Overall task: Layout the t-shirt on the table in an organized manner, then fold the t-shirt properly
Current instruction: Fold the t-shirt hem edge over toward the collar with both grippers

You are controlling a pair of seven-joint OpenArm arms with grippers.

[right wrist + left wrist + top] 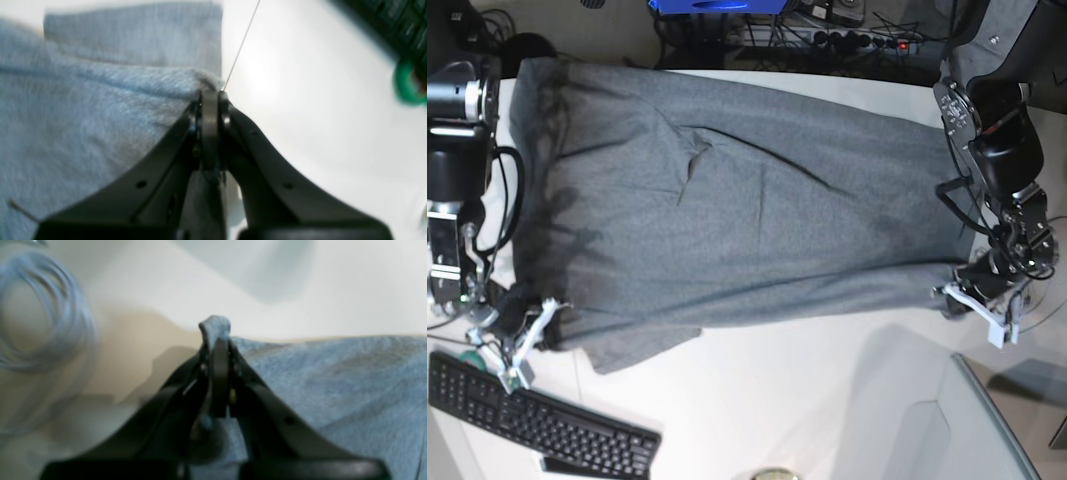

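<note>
While wrist views blur, base shows t-shirt spread between both clamped grippers

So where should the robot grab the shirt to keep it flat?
At the corners, coming in from the shirt's two ends. The t-shirt lies spread wide across the table, and the left gripper and right gripper are each shut on a corner, so pulling apart stretches it smooth.

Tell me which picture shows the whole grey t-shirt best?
The base view: the t-shirt is seen spread across the white table, nearly edge to edge. The left wrist view shows only a blurred stretch of cloth pinched in the left pincer; the right wrist view shows one edge clamped in the right pincer.
</note>
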